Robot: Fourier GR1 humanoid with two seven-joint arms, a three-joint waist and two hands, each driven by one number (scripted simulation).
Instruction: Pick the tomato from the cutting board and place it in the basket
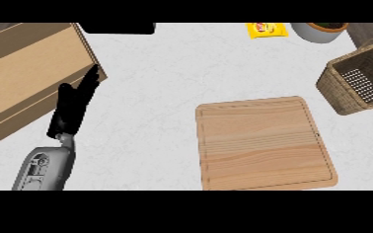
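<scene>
Head view, entries left to right.

Far left: a large tan cardboard-coloured box (40,64) with a flat top lies at an angle, running off the left edge of the view. Its right corner sits just beside the fingertips of the left hand.

Left hand (73,106): black, on a grey forearm (44,168) that enters from the lower left. Fingers are straight and held close together, pointing up and to the right toward the box corner; nothing is held. It rests over the pale marbled white counter top (160,79).

Top edge, left of centre: a flat black object (116,27), partly cut off by the view; what it is cannot be told.

Centre right: a rectangular light wooden cutting board (264,143) with a groove running round near its rim, lying flat on the counter. Its surface shows only wood grain. The tomato does not show on the board or anywhere else in the view; its position cannot be told.

Top, right of centre: a small yellow packet (267,29) with a red mark.

Just right of it: a round grey pot (317,31) with a brown inside, cut off by the top edge.

Far right: a brown woven wicker basket (342,86), partly out of view, well apart from the left hand and near the board's upper right corner. A pale perforated surface shows inside it.

Right hand: not visible.
</scene>
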